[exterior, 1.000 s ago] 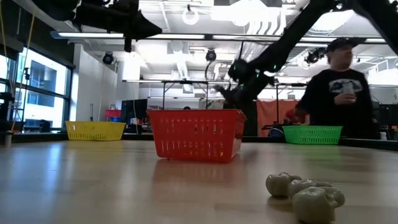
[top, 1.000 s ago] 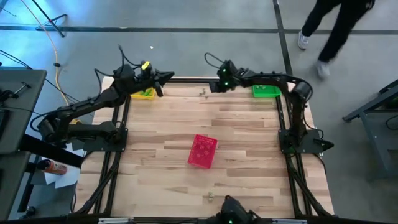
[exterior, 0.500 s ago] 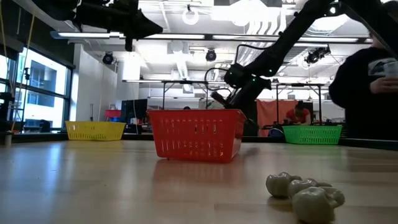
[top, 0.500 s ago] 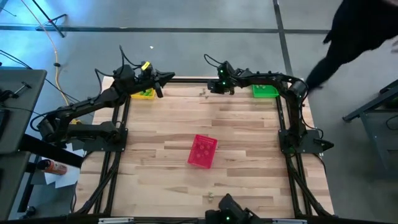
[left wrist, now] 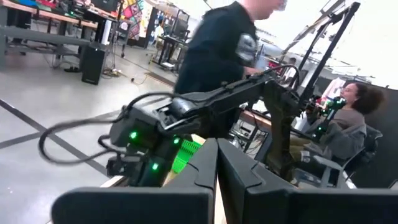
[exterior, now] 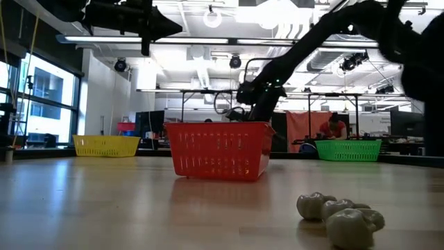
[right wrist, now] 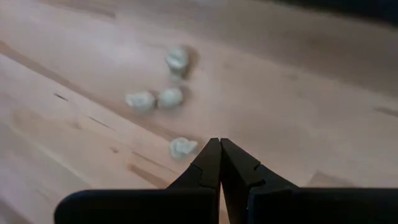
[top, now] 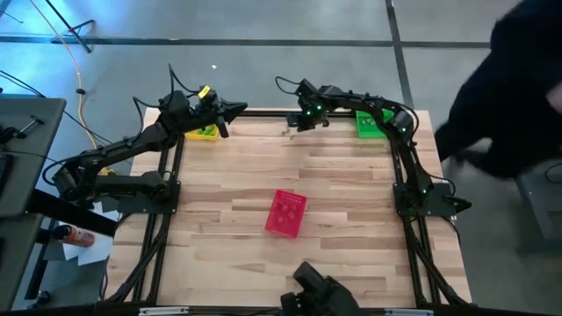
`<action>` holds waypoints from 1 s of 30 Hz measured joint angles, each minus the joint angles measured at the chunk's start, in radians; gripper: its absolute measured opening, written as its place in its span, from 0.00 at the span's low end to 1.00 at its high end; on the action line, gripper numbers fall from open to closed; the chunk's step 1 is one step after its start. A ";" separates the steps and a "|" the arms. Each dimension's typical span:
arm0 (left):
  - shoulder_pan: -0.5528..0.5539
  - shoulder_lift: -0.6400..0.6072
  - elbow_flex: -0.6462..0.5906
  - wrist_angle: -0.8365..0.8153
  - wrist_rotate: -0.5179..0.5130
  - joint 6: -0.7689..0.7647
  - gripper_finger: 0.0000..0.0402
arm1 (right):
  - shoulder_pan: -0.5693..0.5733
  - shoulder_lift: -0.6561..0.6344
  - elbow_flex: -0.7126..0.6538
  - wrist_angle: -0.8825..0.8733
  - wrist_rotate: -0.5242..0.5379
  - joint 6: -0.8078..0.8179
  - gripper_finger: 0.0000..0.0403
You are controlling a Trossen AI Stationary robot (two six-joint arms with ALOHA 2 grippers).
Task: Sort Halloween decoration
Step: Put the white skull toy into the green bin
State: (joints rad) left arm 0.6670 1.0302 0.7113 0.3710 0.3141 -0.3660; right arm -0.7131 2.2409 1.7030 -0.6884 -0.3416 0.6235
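Halloween decoration (right wrist: 182,147): pale trinkets clustered at the table's far edge.
My right gripper (right wrist: 219,144) has come down lower over them, fingers together, seemingly empty; pick-up next.

1. Four tiny pale greenish trinkets (right wrist: 170,99) lie loose on the bare wooden table top in the right wrist view: one (right wrist: 177,59) apart from the rest, two (right wrist: 155,99) just beside each other, and one (right wrist: 182,147) nearest the closed fingertips.
2. From above, these show only as small specks (top: 288,132) near the table's far edge, between the yellow and green baskets.
3. A second cluster of pale, rounded, lumpy trinkets (exterior: 340,215) rests at the near edge in the low view, pressed together; there are probably three, though the blur makes the count uncertain.
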 joint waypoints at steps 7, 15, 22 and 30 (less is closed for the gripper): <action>0.000 0.000 0.000 0.000 0.000 -0.037 0.00 | 0.021 0.076 0.097 -0.096 0.014 -0.049 0.00; 0.000 0.000 0.000 -0.008 0.000 -0.053 0.00 | 0.053 0.107 0.188 -0.118 0.043 -0.150 0.00; 0.000 0.001 0.000 -0.007 0.000 -0.051 0.00 | 0.102 0.106 0.248 -0.122 -0.018 -0.198 0.00; 0.000 0.001 0.000 -0.008 0.000 -0.051 0.00 | 0.075 0.104 0.426 -0.333 0.119 -0.334 0.00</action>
State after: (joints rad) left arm 0.6670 1.0309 0.7113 0.3634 0.3145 -0.4172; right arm -0.6376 2.3451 2.1288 -1.0214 -0.2226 0.2894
